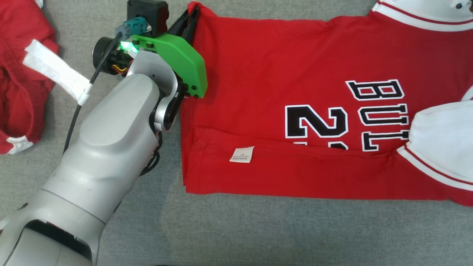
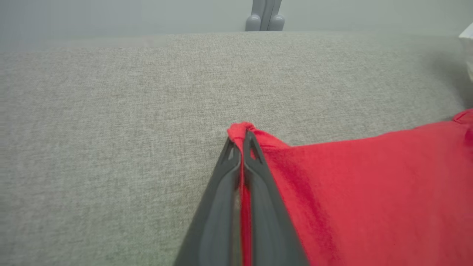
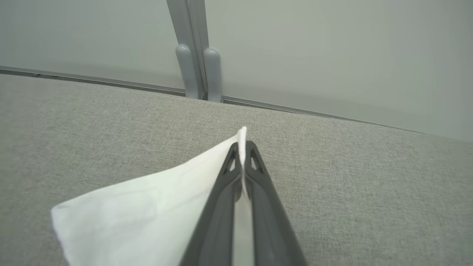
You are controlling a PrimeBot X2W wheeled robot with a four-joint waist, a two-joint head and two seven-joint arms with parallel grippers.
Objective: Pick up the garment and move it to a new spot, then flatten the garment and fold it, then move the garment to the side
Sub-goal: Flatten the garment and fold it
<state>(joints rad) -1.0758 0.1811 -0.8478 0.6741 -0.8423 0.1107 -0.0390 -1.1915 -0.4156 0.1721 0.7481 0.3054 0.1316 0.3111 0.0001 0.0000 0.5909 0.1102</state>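
Red garment (image 1: 266,66) lay flat on grey desk (image 1: 258,229), centre to 3 o'clock in head view, left claw (image 2: 242,139) clamped tight on its red corner at 11 o'clock, right claw (image 3: 242,147) pinched closed on its white sleeve (image 3: 147,207).

Grey woven counter (image 1: 258,229) across the lower frame, pale grey-green wall (image 3: 332,55) along the top (matte, evenly lit), twin grey uprights (image 3: 197,74) at upper centre
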